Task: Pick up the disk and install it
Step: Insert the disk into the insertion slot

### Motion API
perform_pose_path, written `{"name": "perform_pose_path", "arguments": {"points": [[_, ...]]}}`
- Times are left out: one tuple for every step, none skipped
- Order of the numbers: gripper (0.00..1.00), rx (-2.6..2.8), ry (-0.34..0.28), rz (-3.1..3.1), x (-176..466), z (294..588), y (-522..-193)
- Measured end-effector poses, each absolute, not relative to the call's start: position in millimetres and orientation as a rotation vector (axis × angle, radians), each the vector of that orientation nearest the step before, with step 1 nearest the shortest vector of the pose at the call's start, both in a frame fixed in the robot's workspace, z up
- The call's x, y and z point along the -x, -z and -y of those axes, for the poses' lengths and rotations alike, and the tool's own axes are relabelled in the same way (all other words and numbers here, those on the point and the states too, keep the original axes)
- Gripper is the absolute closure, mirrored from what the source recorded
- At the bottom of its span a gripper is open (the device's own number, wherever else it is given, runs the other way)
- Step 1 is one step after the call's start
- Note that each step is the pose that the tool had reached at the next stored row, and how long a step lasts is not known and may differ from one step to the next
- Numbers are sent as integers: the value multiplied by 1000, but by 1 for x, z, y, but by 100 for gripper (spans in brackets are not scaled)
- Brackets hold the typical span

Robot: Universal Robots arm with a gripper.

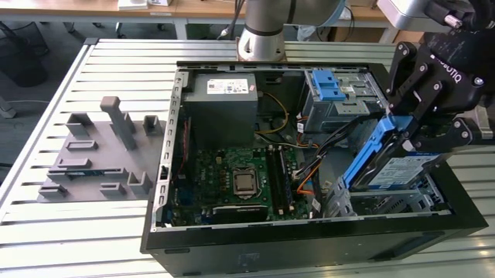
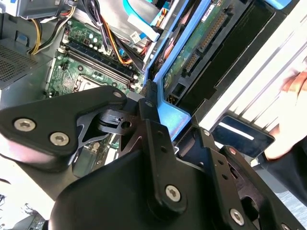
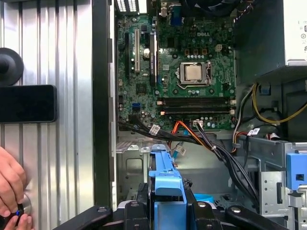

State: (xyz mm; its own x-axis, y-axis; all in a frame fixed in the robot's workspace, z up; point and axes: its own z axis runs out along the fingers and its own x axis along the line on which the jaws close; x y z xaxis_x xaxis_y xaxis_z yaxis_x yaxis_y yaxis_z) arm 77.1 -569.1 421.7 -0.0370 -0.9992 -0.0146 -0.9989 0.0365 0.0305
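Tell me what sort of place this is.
Likely a robotics lab set up for computer assembly: an open desktop PC case on a slatted metal table, the gripper holding the disk over it.

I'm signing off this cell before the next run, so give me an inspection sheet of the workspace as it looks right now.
Surface: slatted metal table carrying an open computer case.
Job's things: the disk, blue rails on, tilted above the drive cage, not yet seated.
Clutter: grey fixture block beside the case; flat black device on the table.
Grippers: gripper shut on the disk.
Cables: orange and black bundle crossing the case beside the cage.
Surroundings: a person's hand on the table outside the case; benches behind.
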Motion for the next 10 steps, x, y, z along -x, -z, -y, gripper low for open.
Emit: {"name": "perform_pose_path", "arguments": {"points": [[64, -2173, 50, 2254, -77, 569, -421], [64, -2173, 50, 2254, -77, 569, -421], [64, -2173, 50, 2254, -77, 569, -420], [64, -2173, 50, 2254, -77, 569, -419], [64, -2173, 50, 2254, -77, 569, -419], [64, -2173, 50, 2254, -77, 569, -418], [64, -2173, 50, 2254, -77, 569, -418], [64, -2173, 50, 2254, -77, 569, -417], [64, -2173, 50, 2254, -77, 569, -417], [64, -2173, 50, 2254, -77, 569, -416]]}}
